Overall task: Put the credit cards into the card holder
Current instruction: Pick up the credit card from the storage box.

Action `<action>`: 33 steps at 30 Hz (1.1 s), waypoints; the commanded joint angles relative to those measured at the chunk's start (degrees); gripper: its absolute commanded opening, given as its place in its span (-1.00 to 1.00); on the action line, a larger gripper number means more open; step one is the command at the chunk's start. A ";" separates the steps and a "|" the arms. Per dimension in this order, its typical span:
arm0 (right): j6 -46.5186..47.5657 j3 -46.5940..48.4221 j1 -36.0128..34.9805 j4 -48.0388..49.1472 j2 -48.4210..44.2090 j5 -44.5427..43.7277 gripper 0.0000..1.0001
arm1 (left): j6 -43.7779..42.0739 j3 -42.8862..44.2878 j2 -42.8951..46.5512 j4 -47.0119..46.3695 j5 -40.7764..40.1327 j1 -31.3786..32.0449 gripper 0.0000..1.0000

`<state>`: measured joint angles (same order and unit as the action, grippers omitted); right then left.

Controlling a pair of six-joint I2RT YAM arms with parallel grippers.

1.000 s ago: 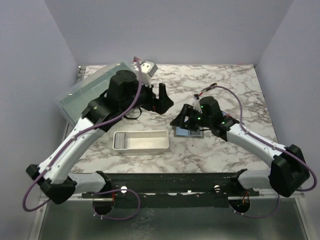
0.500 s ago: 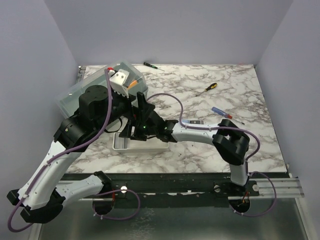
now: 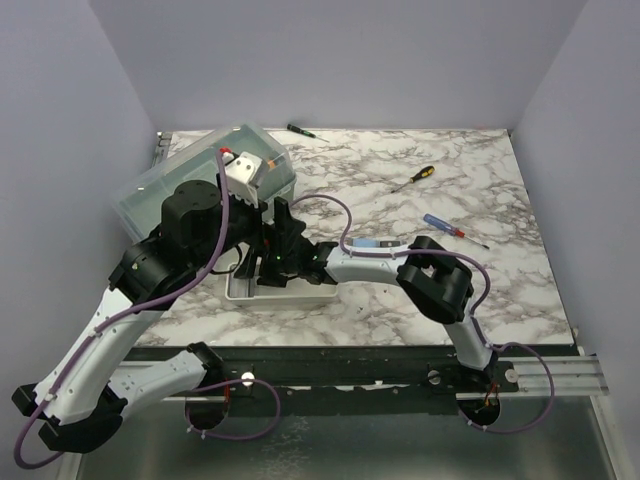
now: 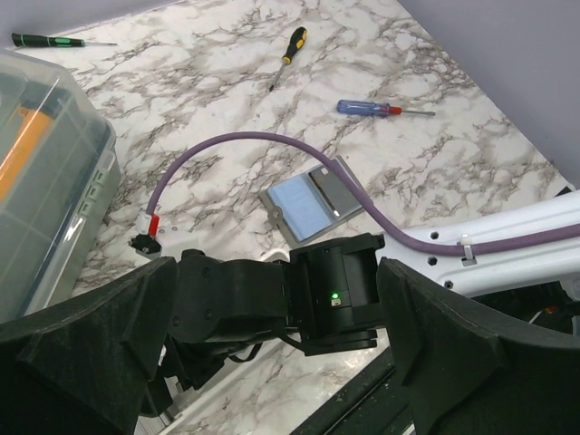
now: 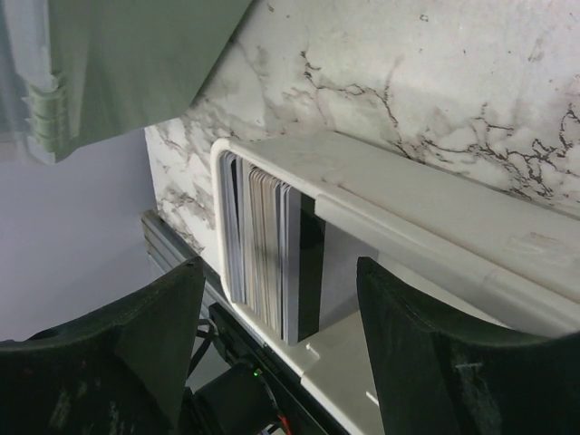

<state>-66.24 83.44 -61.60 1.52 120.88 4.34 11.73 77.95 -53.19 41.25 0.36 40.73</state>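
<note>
White tray (image 5: 408, 204), and there are the cards (image 5: 263, 245), standing on edge, packed together at one end of it. The right gripper (image 5: 279, 272) hangs right over them, fingers parted either side of the stack, nothing gripped. The left gripper (image 4: 276, 290) is spread wide just above the right arm's wrist, and it is empty too. The holder (image 4: 313, 198) lies open on the marble table (image 4: 227, 54), by the purple cable (image 4: 236, 140), apart from the tray.

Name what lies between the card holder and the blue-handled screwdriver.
Left wrist view: the purple cable crosses beside the card holder; then only bare marble table up to the blue-handled screwdriver.
</note>
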 commanded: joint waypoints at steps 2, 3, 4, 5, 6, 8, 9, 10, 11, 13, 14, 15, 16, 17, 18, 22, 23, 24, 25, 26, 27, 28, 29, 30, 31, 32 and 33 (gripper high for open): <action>-1.70 2.61 -0.62 -0.79 3.39 0.87 0.39 | -0.96 -0.35 1.34 -0.03 -0.45 0.21 0.97; -1.70 2.75 -0.62 -0.54 3.73 1.27 0.36 | -0.96 -0.39 1.29 -0.19 -0.43 0.20 0.98; -1.77 2.85 -0.67 -0.18 3.94 1.72 0.34 | -0.93 -0.43 1.25 -0.13 -0.45 0.17 0.98; -1.79 2.82 -0.65 0.43 4.11 2.25 0.30 | -0.87 -0.48 1.25 -0.23 -0.45 0.15 0.97; -1.79 2.79 -0.63 1.21 4.25 2.92 0.27 | -0.91 -0.52 1.20 -0.22 -0.45 0.22 0.98; -2.02 2.59 -0.77 2.44 4.41 3.82 0.17 | -0.95 -0.67 1.16 -0.29 -0.45 0.21 0.97; -2.12 2.26 -0.72 2.97 4.25 4.09 0.10 | -1.01 -0.76 1.11 -0.34 -0.45 0.18 0.97; -2.20 1.88 -0.77 3.20 4.01 4.05 0.04 | -1.08 -0.78 1.03 -0.41 -0.45 0.22 0.97; -2.23 1.47 -0.78 3.45 3.63 3.80 -0.01 | -1.08 -0.86 0.99 -0.47 -0.45 0.18 0.97; -2.27 0.30 -0.75 4.13 2.56 3.09 -0.13 | -1.09 -1.04 0.83 -0.62 0.98 0.15 0.97; -2.25 -0.29 -0.72 4.56 2.06 2.91 -0.20 | -1.05 -1.12 0.74 -0.69 1.18 0.22 0.97; -2.11 -0.77 -0.77 5.04 1.67 2.69 -0.26 | -1.01 -1.26 0.70 -0.73 1.22 0.21 0.97; -1.99 -1.08 -0.77 5.15 1.31 2.42 -0.32 | -0.97 -1.31 0.57 -0.89 1.30 0.15 0.98; -1.97 -1.47 -0.77 5.26 1.02 2.21 -0.37 | -0.93 -1.33 0.51 -0.91 1.42 0.18 0.97; -1.97 -1.77 -0.74 5.47 0.77 2.06 -0.41 | -0.86 -1.39 0.40 -1.03 1.53 0.14 0.97; -1.97 -2.81 -0.77 6.04 -0.12 1.82 -0.53 | -0.86 -1.53 0.19 -1.17 1.57 0.17 0.98; -1.84 -2.84 -0.77 5.97 -0.38 1.66 -0.56 | -0.83 -1.64 0.12 -1.24 1.61 0.18 0.98; -1.61 -2.80 -0.80 5.83 -0.60 1.56 -0.58 | -0.83 -1.78 0.11 -1.33 1.64 0.20 0.98; -1.54 -2.72 -0.77 5.52 -0.89 1.43 -0.60 | -0.71 -1.90 0.10 -1.35 1.64 0.17 0.98; -1.41 -2.67 -0.79 5.27 -1.17 1.24 -0.63 | -0.66 -1.99 0.03 -1.40 1.69 0.22 0.97; -1.36 -2.59 -0.80 4.87 -1.49 0.95 -0.67 | -0.64 -2.01 -0.05 -1.43 1.70 0.20 0.97; -1.29 -2.54 -0.82 4.38 -1.82 0.67 -0.69 | -0.60 -2.01 -0.07 -1.44 1.70 0.10 0.97; -1.27 -2.45 -0.82 3.80 -2.08 0.34 -0.74 | -0.62 -2.03 -0.14 -1.51 1.70 0.15 0.97; -1.34 -2.34 -0.85 2.96 -2.34 0.06 -0.77 | -0.60 -2.02 -0.23 -1.53 1.65 0.16 0.97; -1.47 -2.32 -0.91 2.36 -2.71 -0.28 -0.79 | -0.55 -2.02 -0.32 -1.59 1.66 0.20 0.97; -1.48 -2.27 -0.97 1.75 -3.01 -0.61 -0.82 | -0.50 -2.02 -0.40 -1.66 1.67 0.17 0.98; -1.44 -2.06 -1.11 1.12 -3.22 -0.86 -0.86 | -0.49 -2.08 -0.49 -1.74 1.76 0.18 0.98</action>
<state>-67.88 81.30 -61.91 5.04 121.08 6.00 11.49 76.36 -53.47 40.80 0.84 40.73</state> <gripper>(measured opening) 0.103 0.987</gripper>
